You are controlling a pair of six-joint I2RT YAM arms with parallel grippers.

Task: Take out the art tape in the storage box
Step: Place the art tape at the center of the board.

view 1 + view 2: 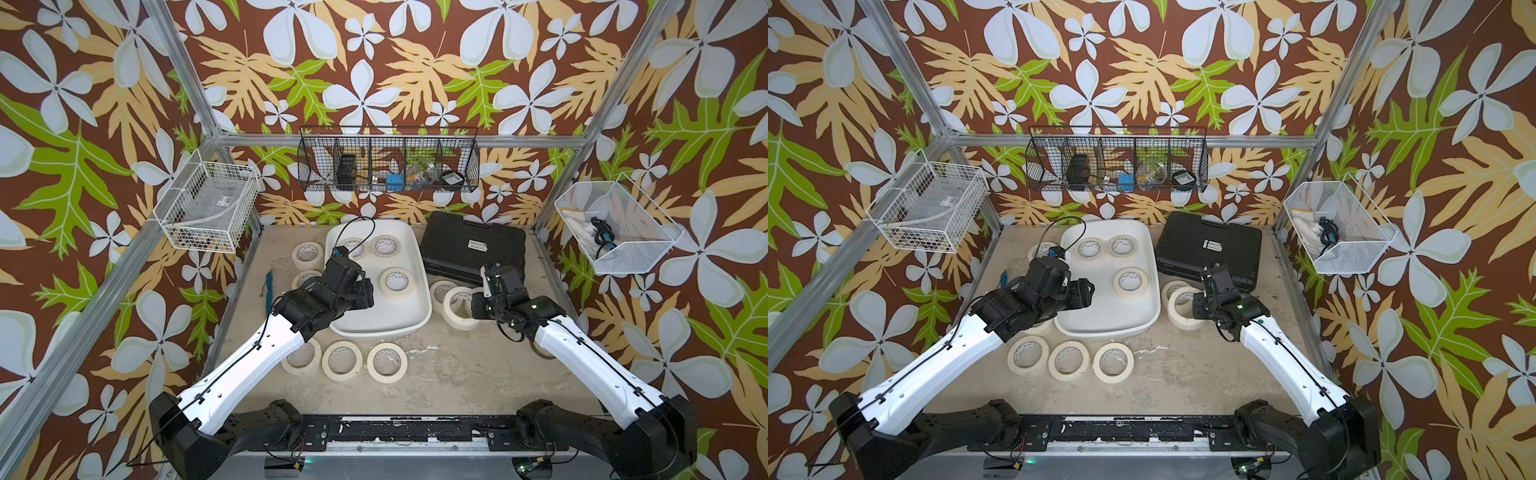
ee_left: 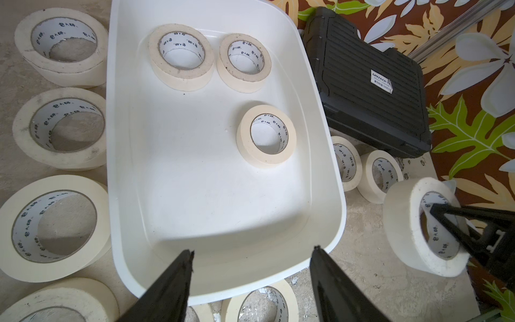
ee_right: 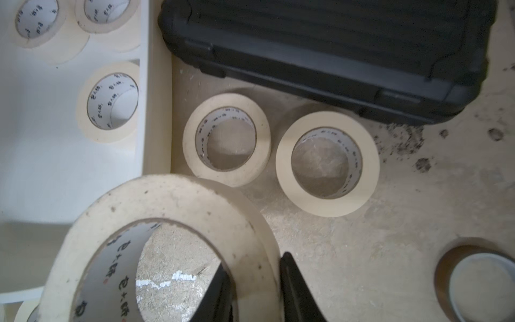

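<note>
In both top views the storage box (image 1: 386, 320) (image 1: 1113, 318) sits on the tabletop (image 1: 457, 374) with three rolls of art tape (image 1: 397, 297) inside and more lying around it. The left wrist view shows the left fingers (image 2: 172, 284) apart over the box's end. The right wrist view shows the right fingers (image 3: 295, 292) clamped on the wall of one tape roll (image 3: 167, 200) outside the box, near the black case (image 3: 334, 41).

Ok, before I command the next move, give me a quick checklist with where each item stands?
1. Right gripper shut on its tape roll: ok.
2. That roll outside the storage box: ok.
3. Roll touching the table yet: cannot tell.
4. Left gripper open and empty, over the box's near end: ok.
5. Box emptied: not ok, three rolls remain inside.
</note>
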